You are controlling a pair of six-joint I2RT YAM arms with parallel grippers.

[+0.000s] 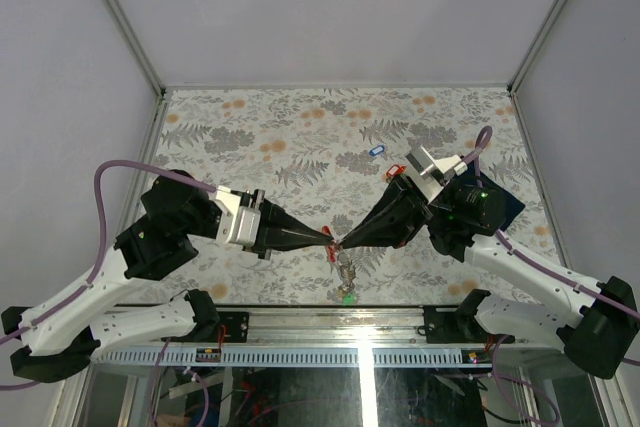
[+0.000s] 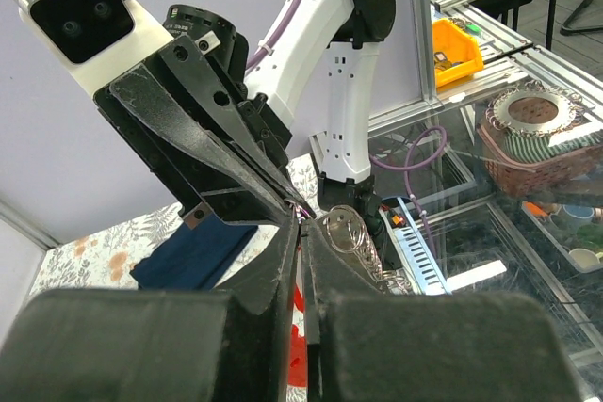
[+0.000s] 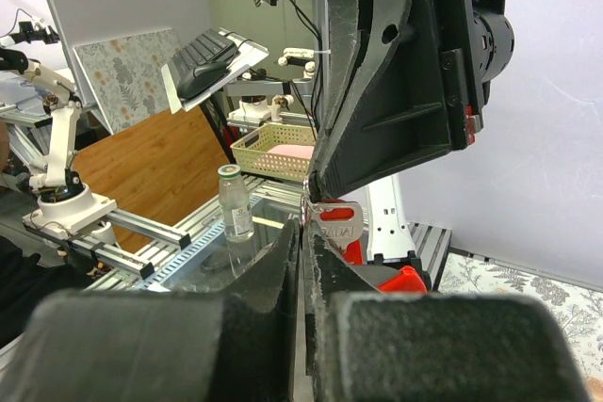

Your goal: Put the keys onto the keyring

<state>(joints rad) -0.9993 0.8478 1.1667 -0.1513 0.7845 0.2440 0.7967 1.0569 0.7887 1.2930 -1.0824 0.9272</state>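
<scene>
My two grippers meet tip to tip above the table's near edge. My left gripper (image 1: pixel 327 237) is shut on a silvery key with a red tag (image 3: pixel 337 223); the tag shows red between its fingers in the left wrist view (image 2: pixel 300 350). My right gripper (image 1: pixel 341 242) is shut on the wire keyring (image 2: pixel 347 231), which hangs below the tips (image 1: pixel 345 265) with a green-tagged key (image 1: pixel 347 297) on it. The key's head sits right at the right gripper's tips (image 3: pixel 303 221). A blue-tagged key (image 1: pixel 376 151) lies on the table farther back.
A dark navy folded cloth (image 1: pixel 512 209) lies under my right arm; it also shows in the left wrist view (image 2: pixel 193 256). The floral table mat (image 1: pixel 300 127) ends at the metal rail (image 1: pixel 360 355) in front. White walls close in the left, right and back.
</scene>
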